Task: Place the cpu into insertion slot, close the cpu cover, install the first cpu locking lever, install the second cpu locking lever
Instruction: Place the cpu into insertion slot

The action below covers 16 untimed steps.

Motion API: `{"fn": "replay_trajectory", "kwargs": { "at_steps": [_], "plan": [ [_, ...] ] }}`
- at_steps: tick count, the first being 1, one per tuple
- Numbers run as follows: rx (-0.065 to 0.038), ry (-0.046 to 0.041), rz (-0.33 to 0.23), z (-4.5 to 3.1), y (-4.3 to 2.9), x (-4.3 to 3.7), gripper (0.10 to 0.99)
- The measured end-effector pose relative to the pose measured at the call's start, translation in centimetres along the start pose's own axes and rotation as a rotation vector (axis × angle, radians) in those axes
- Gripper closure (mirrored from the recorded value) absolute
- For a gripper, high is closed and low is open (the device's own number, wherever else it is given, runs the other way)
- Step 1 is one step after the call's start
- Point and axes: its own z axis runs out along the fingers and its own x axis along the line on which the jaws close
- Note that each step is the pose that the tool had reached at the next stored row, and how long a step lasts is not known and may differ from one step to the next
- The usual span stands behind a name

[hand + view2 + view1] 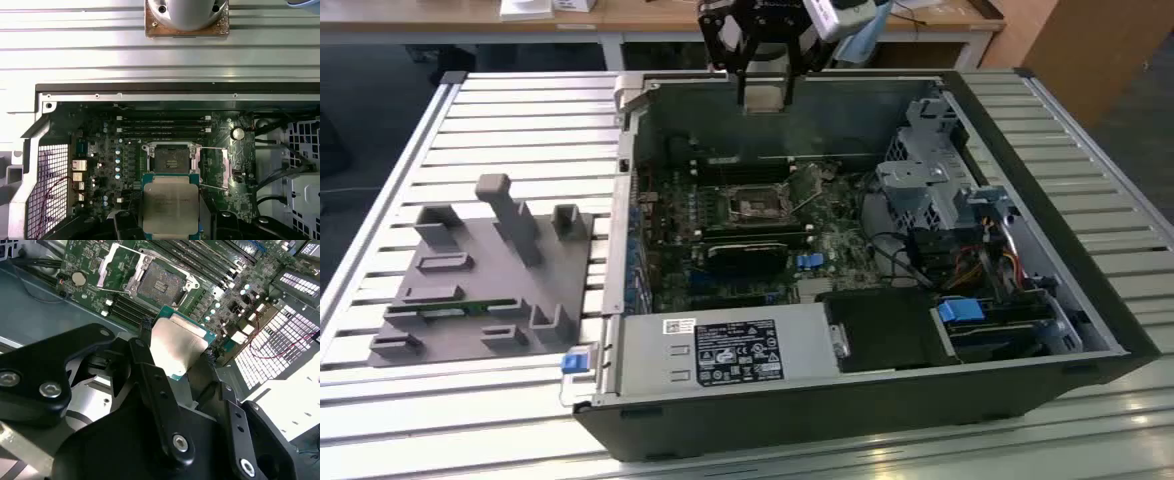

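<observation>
My gripper [763,98] hangs above the far edge of the open computer case [1067,300], shut on the cpu [177,347], a flat square chip with a dull silver top on a green base. Black fingers [145,340] pinch two opposite edges of the chip. In the first wrist view the cpu [170,205] sits between the gripper [170,220] and the insertion slot [170,161] on the motherboard. The slot [160,285] lies bare, its contact field showing. The cpu cover [134,280], a thin silvery frame, stands flipped open beside the slot. The slot [758,207] is well below the gripper.
A grey power supply box [720,355] with a white label fills the case's near side. A metal drive cage [927,180] with cables stands at the exterior view's right. A grey parts fixture [480,270] rests on the slatted table [520,110] at the left. Memory slots [165,127] run beside the socket.
</observation>
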Motion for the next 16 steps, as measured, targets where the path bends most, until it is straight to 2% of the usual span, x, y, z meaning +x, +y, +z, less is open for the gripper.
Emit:
{"fn": "replay_trajectory", "kwargs": {
  "at_steps": [6,16],
  "plan": [
    [0.0,-0.0006,0.007,0.0,0.0,0.0,0.553],
    [-0.001,-0.0088,0.097,0.07,-0.01,0.01,0.553]
  ]
}}
